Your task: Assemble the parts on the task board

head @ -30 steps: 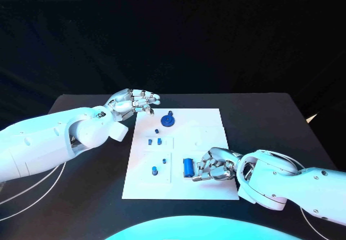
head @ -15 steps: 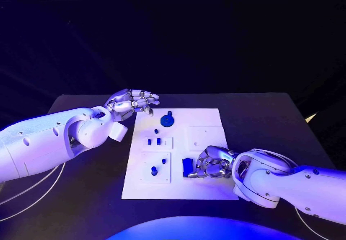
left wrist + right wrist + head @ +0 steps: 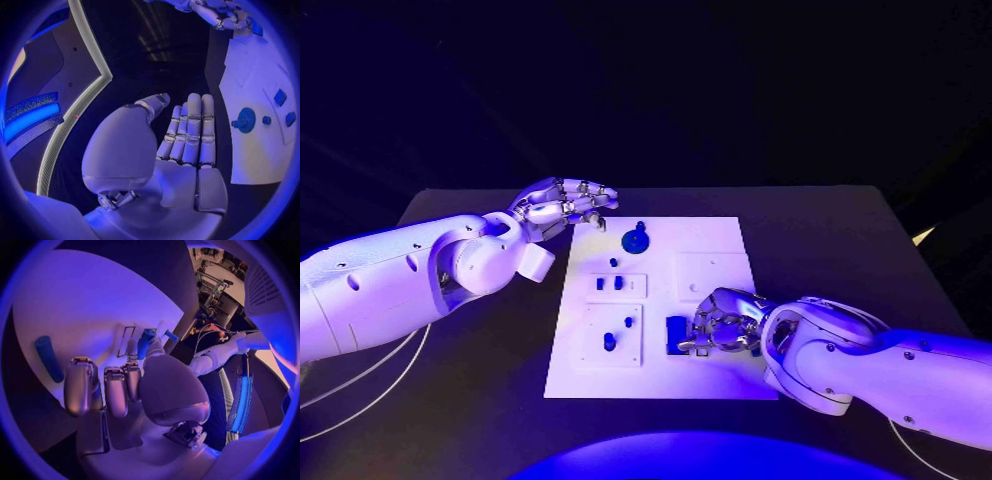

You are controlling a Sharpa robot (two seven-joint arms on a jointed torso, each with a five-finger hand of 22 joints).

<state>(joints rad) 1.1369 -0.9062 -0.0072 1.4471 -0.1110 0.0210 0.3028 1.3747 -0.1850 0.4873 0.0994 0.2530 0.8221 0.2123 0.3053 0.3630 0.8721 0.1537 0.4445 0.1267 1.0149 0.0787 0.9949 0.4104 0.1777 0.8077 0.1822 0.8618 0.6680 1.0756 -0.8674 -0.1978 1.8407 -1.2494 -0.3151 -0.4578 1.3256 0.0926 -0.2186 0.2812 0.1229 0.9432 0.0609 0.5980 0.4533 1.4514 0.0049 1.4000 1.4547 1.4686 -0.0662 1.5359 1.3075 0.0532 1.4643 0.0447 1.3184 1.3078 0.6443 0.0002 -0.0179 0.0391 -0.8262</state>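
The white task board (image 3: 711,240) lies mid-table, also seen as the task board (image 3: 253,60) from the left wrist. A blue round disc (image 3: 635,241) with a knob sits at its far end, the same disc (image 3: 245,120). Small blue pieces (image 3: 607,284) stand in an inset plate, and two blue pegs (image 3: 609,341) stand nearer. A blue cylinder (image 3: 676,333) lies on the board; this cylinder (image 3: 49,358) is just beside my right hand's bent fingers, not gripped. My right hand (image 3: 723,325) rests over the board. My left hand (image 3: 567,206) hovers off the board's far left corner, holding nothing, fingers straight (image 3: 189,132).
A square inset plate (image 3: 711,272) on the board's right half is bare. Black table (image 3: 834,230) surrounds the board on all sides. My left forearm (image 3: 401,285) lies along the table's left side, my right forearm (image 3: 877,365) across the near right corner.
My right hand has barely moved, still just beside the blue cylinder. The left hand has hardly moved.
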